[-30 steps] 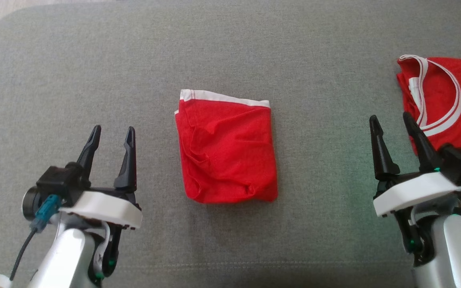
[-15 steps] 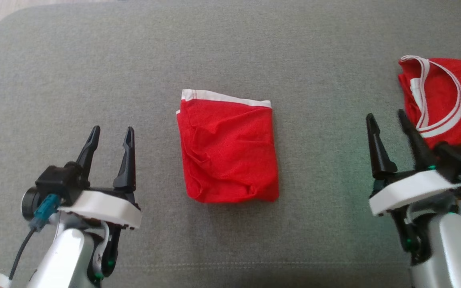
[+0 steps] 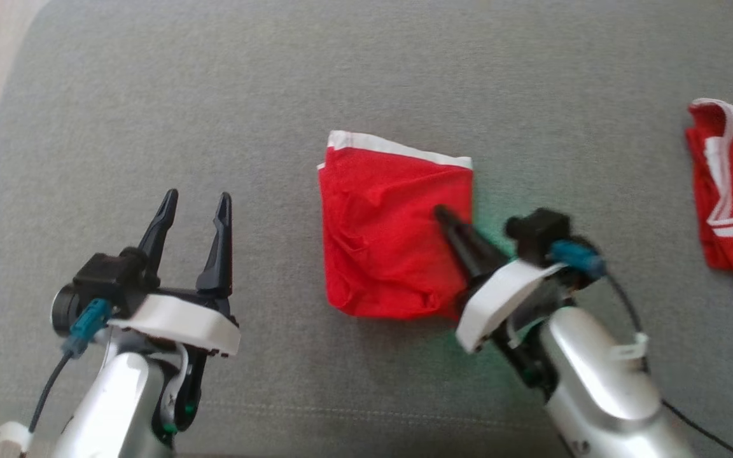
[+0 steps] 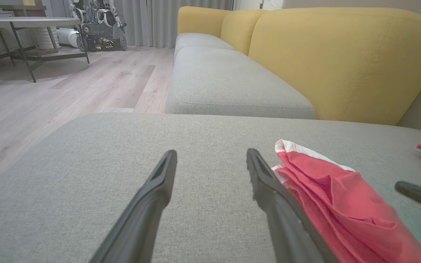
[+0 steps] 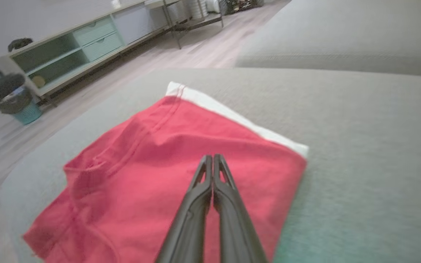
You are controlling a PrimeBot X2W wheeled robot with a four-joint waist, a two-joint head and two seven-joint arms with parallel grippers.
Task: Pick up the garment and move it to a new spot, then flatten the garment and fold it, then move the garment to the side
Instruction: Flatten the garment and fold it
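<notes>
The garment (image 3: pixel 392 235) lies folded in the middle of the cushion (image 3: pixel 277 95), so moving it aside seems in hand; next comes a pinch at its right edge or a steady push. The right gripper (image 3: pixel 441 214) slants in low over the cloth, jaws clenched on nothing, perhaps touching it; the left gripper (image 3: pixel 196 202) hangs apart, jaws released.

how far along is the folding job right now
Done: the red garment lies folded into a neat rectangle on the grey cushion. In hand: the right gripper, shut, points onto its right edge, likely to shift it. To do: moving it to the side; the left gripper hangs open, apart.
</notes>
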